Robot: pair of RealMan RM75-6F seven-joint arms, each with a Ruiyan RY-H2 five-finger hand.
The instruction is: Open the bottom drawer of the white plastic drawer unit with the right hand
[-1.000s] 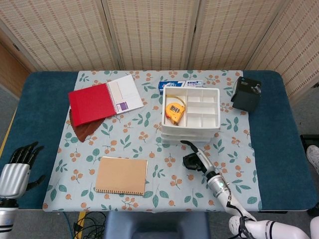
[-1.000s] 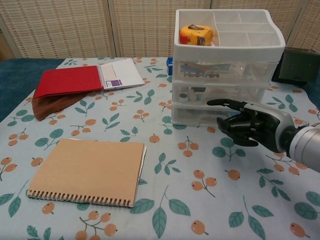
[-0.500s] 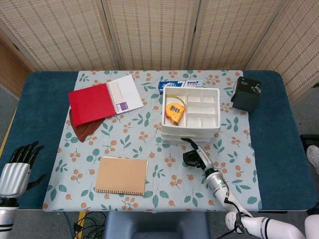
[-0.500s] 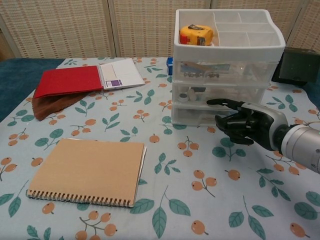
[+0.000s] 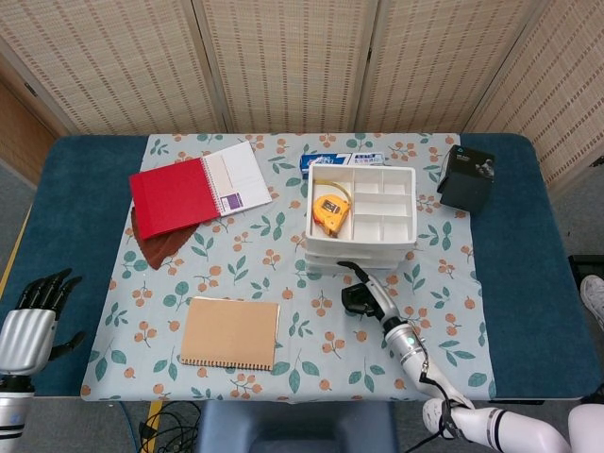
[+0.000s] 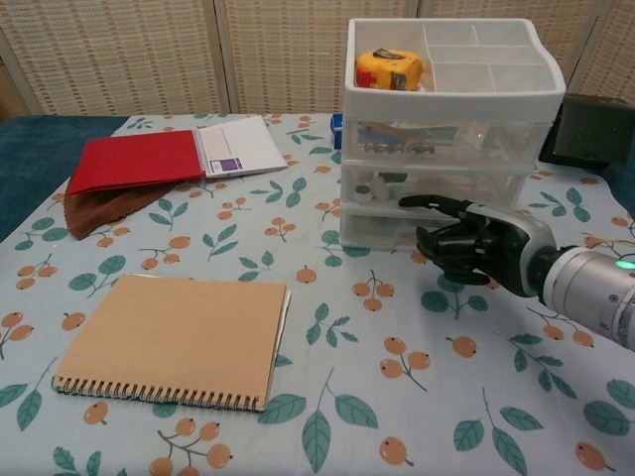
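We see the white drawer unit (image 6: 451, 134) standing on the flowered cloth (image 5: 283, 311) toward the far right part of the counter (image 5: 75, 208). Its bottom drawer (image 6: 382, 226) looks closed, level with the two drawers above it. In the open top tray of the unit lies a yellow tape measure (image 6: 390, 69).

Our right hand (image 6: 474, 248) is just in front of the bottom drawer, low over the cloth. Its fingers are curled inward, and one finger (image 6: 429, 203) reaches forward to the front of the drawer; we cannot tell if it really touches the handle. The hand holds nothing that we can see.

Our left hand (image 5: 33, 316) appears only in the head view, at the near left edge of the counter, well apart from everything. Its fingers are spread and it holds nothing.

On the left of the cloth lies a red notebook (image 5: 175, 195) on a brown cloth (image 5: 156, 243), with an open white page beside it. Nearer to us lies a tan notebook (image 6: 174, 339) with a spiral edge. A black box (image 5: 466, 177) stands to the right of the drawer unit, and a blue and white box (image 5: 340, 159) lies behind it.
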